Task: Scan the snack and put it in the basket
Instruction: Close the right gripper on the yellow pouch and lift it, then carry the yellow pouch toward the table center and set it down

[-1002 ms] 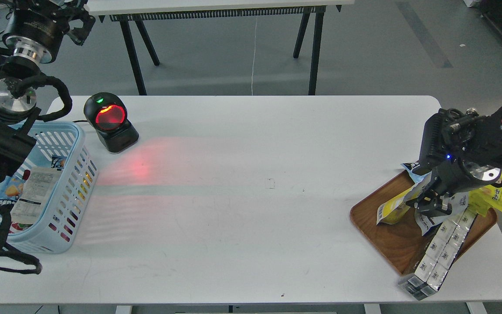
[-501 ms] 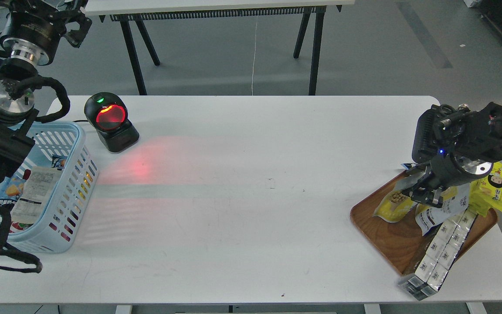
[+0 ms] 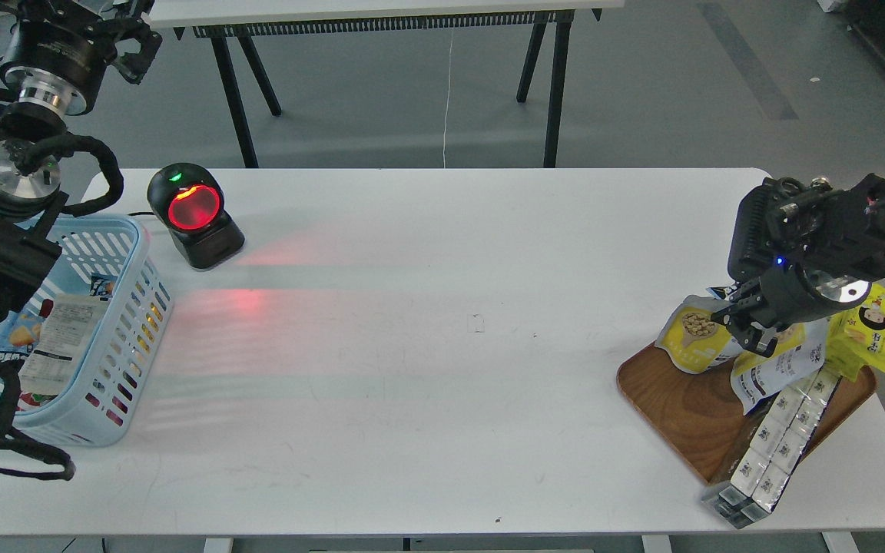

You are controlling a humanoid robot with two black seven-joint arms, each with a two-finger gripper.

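Note:
The snack, a yellow and white pouch with a picture of beige balls, is tilted up at the left corner of the brown wooden tray. My right gripper is shut on its right edge and holds it at the tray. The light blue basket stands at the table's left edge with several packets inside. My left gripper is raised at the far upper left, above and behind the basket; its fingers cannot be told apart.
A black barcode scanner with a red glowing window stands right of the basket, casting red light on the table. On the tray lie an all-yellow packet with a cartoon face, a white pouch and a long row of silver packets.
My right gripper has tipped the snack up on the tray and turned it, so that its front with the beige balls now shows. The left arm has barely moved.

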